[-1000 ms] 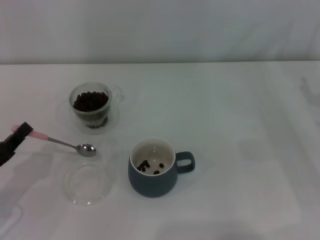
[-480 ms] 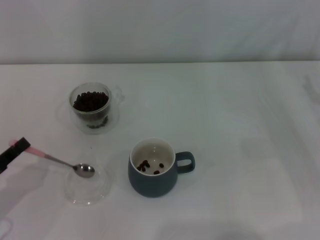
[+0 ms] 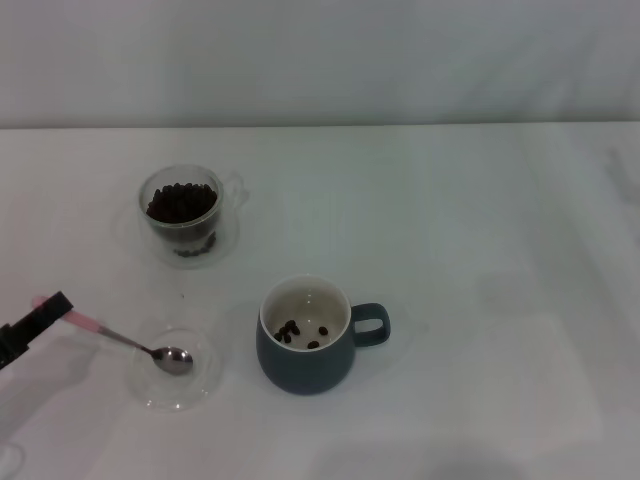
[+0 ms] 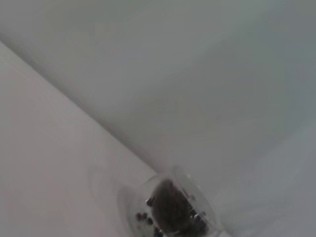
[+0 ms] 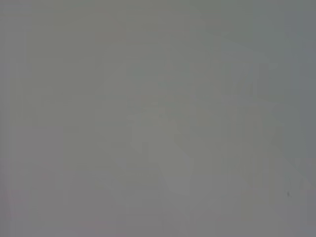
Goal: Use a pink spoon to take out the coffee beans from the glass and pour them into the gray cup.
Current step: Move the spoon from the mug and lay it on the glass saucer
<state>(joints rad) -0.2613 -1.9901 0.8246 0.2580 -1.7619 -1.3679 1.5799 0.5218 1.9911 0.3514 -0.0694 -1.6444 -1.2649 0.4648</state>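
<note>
Pink spoon (image 3: pixel 125 340) — slim teaspoon, metal bowl and stem, pale pink handle end. Held at the handle end by the left claw (image 3: pixel 48 310), which is closed on it at the left edge of the head view. The stem slopes down and rightward from the claw; the bowl sits inside a shallow clear glass dish (image 3: pixel 205 378), over its middle. Whether the bowl touches the dish floor cannot be told. The bowl looks empty.

Coffee beans, main lot (image 3: pixel 180 201) — dark heap filling the upper part of the glass (image 3: pixel 152 228), a few more showing low down through its wall. The left wrist view shows the same heap (image 4: pixel 170 210) from the side, inside the clear wall (image 4: pixel 129 205).

Glass — clear, double-walled, small side handle turned to the right; upright on the worktop (image 3: pixel 480 220), well behind the dish and apart from it.

Gray cup (image 3: pixel 300 365) — dark blue-gray outside, cream-white inside, loop handle pointing right. Upright, just right of the dish, nearer the robot than the glass. A few coffee beans (image 3: pixel 298 332) lie loose on its floor; most of the floor is bare.

Worktop — white, plain, meeting a pale wall behind.

Right claw — not seen in any view; its wrist view gives only a flat gray field.
</note>
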